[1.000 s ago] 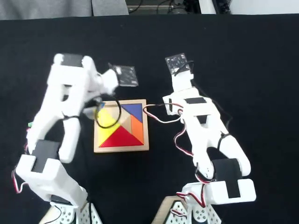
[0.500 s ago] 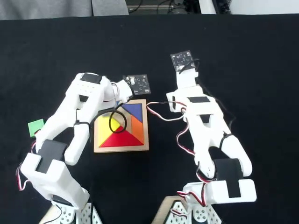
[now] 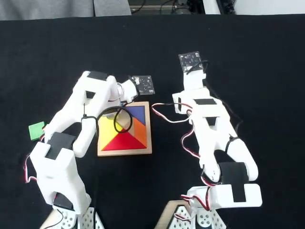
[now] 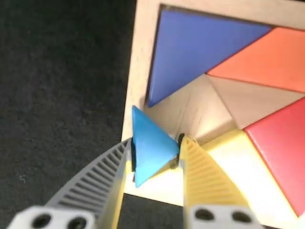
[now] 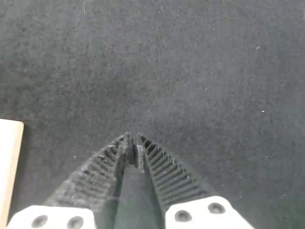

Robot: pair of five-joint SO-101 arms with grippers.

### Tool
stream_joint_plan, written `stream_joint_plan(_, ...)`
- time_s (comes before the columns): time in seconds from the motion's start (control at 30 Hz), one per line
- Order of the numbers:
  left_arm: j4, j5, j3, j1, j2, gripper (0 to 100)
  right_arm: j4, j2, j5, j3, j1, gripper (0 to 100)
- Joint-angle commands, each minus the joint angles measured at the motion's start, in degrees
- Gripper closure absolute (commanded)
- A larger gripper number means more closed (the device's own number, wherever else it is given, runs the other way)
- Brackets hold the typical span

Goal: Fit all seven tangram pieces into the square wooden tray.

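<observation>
I'm gripping a smooth blue triangle (image 4: 148, 155) with my left end effector (image 4: 156, 141) over the wooden tray (image 4: 137, 71); right end effector (image 5: 129, 141) clenched.

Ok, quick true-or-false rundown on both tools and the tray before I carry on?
1. The left tool is shut on a light blue triangle. True.
2. The right tool holds a tangram piece. False: it is shut on nothing, over the black table.
3. A green piece lies on the black table, outside the wooden tray. True.
4. The wooden tray is completely filled. False: part of its floor is uncovered, beside the dark blue triangle.
</observation>
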Motion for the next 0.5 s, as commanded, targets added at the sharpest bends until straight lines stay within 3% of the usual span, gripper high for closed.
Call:
stream_joint_plan(0.0, 0.79, 0.18, -3.12, -1.01, -0.62, 87, -1.05, -0.04, -0.53, -3.47, 0.62, 98.7)
stream_joint_plan(0.3, 4.04, 0.09, -3.38, -1.71, -0.62, 86, -1.05, -0.04, -0.53, -3.56, 0.62, 98.7)
stream_joint_plan(0.47, 4.04, 0.18, -3.12, -1.89, -0.88, 75, -1.05, -0.04, -0.53, -3.56, 0.62, 98.7)
